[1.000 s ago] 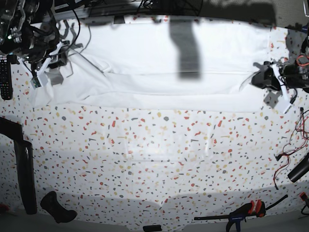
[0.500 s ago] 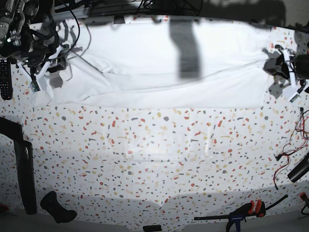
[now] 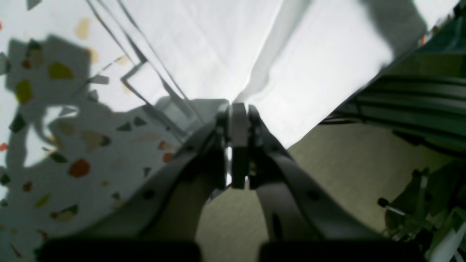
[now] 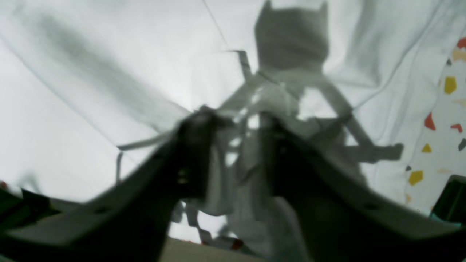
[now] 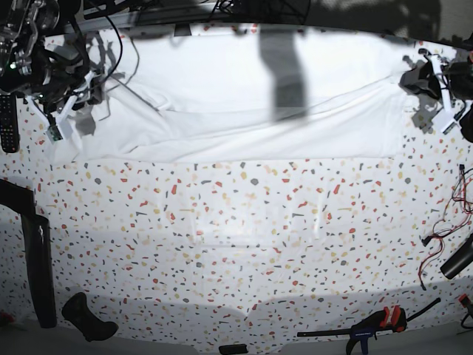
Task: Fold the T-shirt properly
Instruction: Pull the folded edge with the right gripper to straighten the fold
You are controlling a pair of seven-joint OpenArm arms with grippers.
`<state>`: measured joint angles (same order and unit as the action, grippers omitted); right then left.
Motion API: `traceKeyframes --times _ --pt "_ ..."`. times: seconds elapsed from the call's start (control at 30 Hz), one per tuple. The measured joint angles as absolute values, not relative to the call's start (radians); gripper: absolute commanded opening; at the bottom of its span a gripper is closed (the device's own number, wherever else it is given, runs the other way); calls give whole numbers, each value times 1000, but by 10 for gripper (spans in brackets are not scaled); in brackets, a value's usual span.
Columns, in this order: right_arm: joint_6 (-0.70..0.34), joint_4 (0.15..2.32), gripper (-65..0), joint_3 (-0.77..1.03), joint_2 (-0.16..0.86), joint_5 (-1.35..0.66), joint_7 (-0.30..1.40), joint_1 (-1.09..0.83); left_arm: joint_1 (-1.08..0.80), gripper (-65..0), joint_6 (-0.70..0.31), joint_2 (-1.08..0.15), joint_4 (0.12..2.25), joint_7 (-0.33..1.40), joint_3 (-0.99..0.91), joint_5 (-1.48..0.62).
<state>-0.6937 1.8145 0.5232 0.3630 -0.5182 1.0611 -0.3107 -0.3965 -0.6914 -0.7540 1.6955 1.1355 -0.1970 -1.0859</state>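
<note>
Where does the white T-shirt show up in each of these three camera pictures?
Base view: T-shirt stretched across the top.
Left wrist view: fills the upper middle, a corner pinched in the left gripper.
Right wrist view: fills nearly everything.
Shared landmark: the speckled table.

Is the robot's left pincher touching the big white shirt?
Touching. The left wrist view shows the left gripper shut on the T-shirt, the cloth pulled into a tight ridge at its tips.

A white terrazzo-speckled table (image 5: 244, 244) is in view — brightly lit, crossed by dark shadows.
</note>
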Motion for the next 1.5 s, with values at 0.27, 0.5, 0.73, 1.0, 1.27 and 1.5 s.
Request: traceKeyframes --times 0.27,0.5,0.73,1.0,1.27,1.5 --pt "-694 1818 -252 523 372 -581 1161 -325 -396 -650 -691 -754 1695 1132 -197 -1085" --pt "-694 1920 -254 524 447 -819 1304 -337 -396 -650 -691 -754 1695 1129 -197 -1086" --pt "-693 1956 -254 523 479 -978 1053 -283 -396 -650 -691 -754 1695 1129 -197 -1086" --pt "-694 1957 -254 429 477 -893 1072 -68 -396 -650 -691 -754 1695 1129 -197 -1086" --pt "-694 1835 -254 72 477 -616 967 83 -396 -650 -691 -754 1695 1129 -197 -1086" --pt "-693 1707 -254 -268 477 -604 1161 266 -396 -650 -691 -754 1695 1129 -197 -1086"
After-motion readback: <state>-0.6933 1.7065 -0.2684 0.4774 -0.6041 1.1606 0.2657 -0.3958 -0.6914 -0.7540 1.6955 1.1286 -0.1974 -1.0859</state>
